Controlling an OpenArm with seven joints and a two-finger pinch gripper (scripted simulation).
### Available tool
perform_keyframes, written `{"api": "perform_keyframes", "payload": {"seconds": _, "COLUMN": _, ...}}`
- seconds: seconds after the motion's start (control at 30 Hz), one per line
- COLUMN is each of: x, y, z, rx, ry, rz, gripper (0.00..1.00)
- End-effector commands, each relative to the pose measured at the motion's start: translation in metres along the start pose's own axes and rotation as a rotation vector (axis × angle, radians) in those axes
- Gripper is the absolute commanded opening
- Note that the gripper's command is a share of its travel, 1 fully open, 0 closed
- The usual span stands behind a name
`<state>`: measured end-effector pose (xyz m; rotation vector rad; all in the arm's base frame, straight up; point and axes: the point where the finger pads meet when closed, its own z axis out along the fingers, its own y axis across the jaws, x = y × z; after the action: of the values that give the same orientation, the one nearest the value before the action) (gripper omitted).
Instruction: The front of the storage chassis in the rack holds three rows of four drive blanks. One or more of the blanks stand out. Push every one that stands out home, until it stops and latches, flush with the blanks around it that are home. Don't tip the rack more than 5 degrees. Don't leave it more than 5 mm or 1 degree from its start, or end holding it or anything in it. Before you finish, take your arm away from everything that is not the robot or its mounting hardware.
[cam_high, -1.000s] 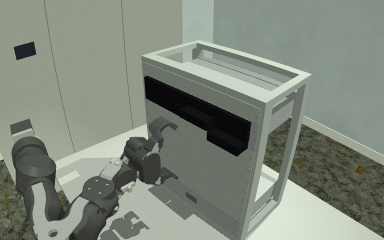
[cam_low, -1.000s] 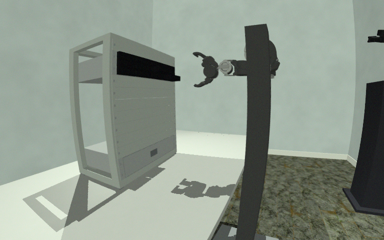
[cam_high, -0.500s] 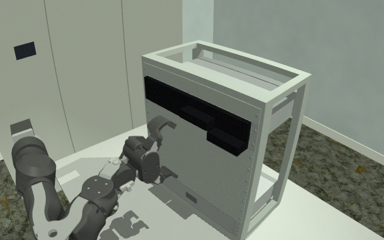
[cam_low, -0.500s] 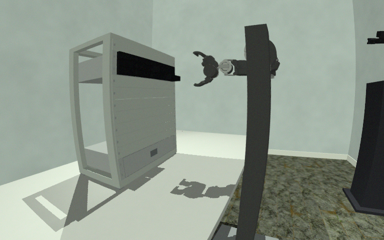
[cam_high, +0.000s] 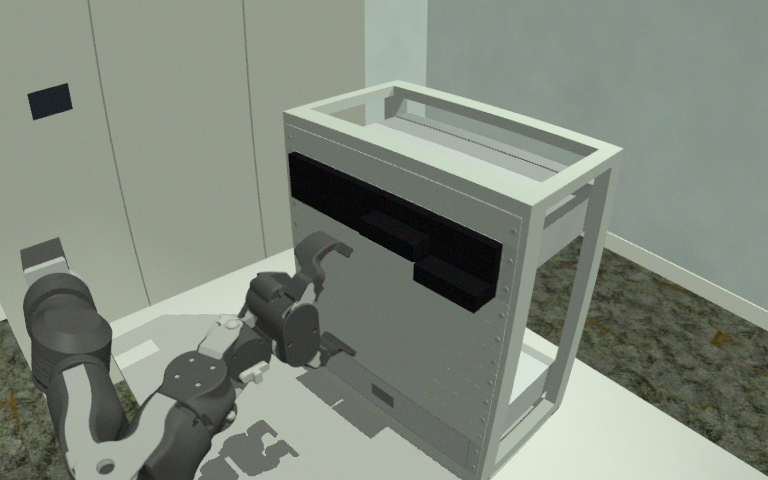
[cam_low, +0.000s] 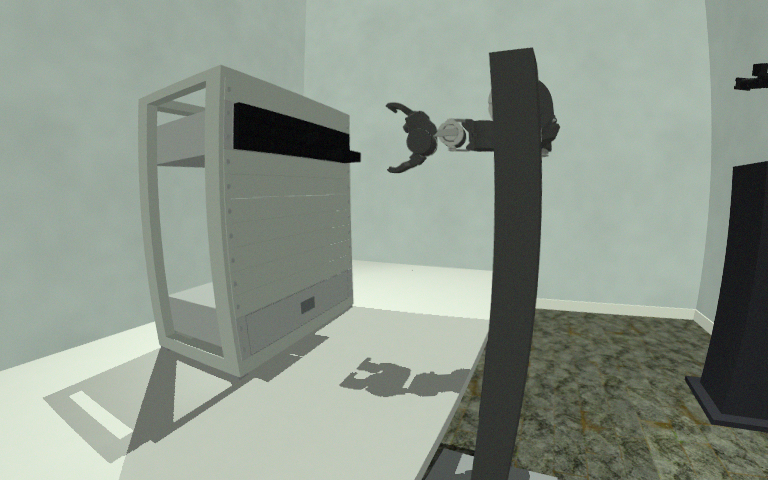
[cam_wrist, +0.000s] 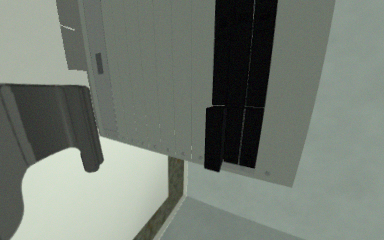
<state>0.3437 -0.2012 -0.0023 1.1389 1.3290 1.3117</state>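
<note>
The grey rack (cam_high: 407, 339) (cam_low: 283, 237) (cam_wrist: 150, 75) stands upright on the white table (cam_high: 594, 430) (cam_low: 396, 283). The black storage chassis (cam_high: 322, 181) (cam_low: 271, 133) (cam_wrist: 245, 60) runs across the top of its front. Two blanks stand out. One blank (cam_high: 390, 232) is near the middle. The other blank (cam_high: 453, 283) (cam_low: 351, 156) (cam_wrist: 214, 137) is at the lower right corner. My gripper (cam_high: 345, 300) (cam_low: 390, 137) is open and empty. It hangs in front of the rack at about chassis height, clear of it. Only one finger (cam_wrist: 85, 135) shows in the wrist view.
A dark upright column (cam_low: 512, 254) stands at the table's edge, and the arm reaches out from behind it. A black pedestal (cam_low: 741, 283) stands on the floor at the far right. A small dark label (cam_high: 382, 394) sits low on the rack's front.
</note>
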Motion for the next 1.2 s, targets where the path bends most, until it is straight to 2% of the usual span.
{"api": "perform_keyframes", "payload": {"seconds": 0.0, "x": -0.001, "y": 0.004, "z": 0.0, "rx": -0.014, "ry": -0.004, "rz": -0.003, "gripper": 1.0}}
{"api": "perform_keyframes", "payload": {"seconds": 0.27, "x": -0.002, "y": 0.005, "z": 0.004, "rx": -0.007, "ry": 0.002, "rz": -0.003, "gripper": 1.0}}
{"api": "perform_keyframes", "payload": {"seconds": 0.4, "x": -0.012, "y": 0.018, "z": 0.02, "rx": -0.006, "ry": 0.002, "rz": -0.003, "gripper": 1.0}}
{"api": "perform_keyframes", "payload": {"seconds": 0.47, "x": -0.012, "y": 0.018, "z": 0.02, "rx": -0.006, "ry": 0.002, "rz": -0.003, "gripper": 1.0}}
{"api": "perform_keyframes", "payload": {"seconds": 0.63, "x": -0.028, "y": 0.037, "z": 0.045, "rx": -0.006, "ry": 0.001, "rz": -0.003, "gripper": 1.0}}
{"api": "perform_keyframes", "payload": {"seconds": 0.73, "x": -0.033, "y": 0.043, "z": 0.053, "rx": -0.006, "ry": 0.001, "rz": -0.003, "gripper": 1.0}}
{"api": "perform_keyframes", "payload": {"seconds": 1.17, "x": -0.034, "y": 0.044, "z": 0.055, "rx": -0.006, "ry": 0.002, "rz": -0.003, "gripper": 1.0}}
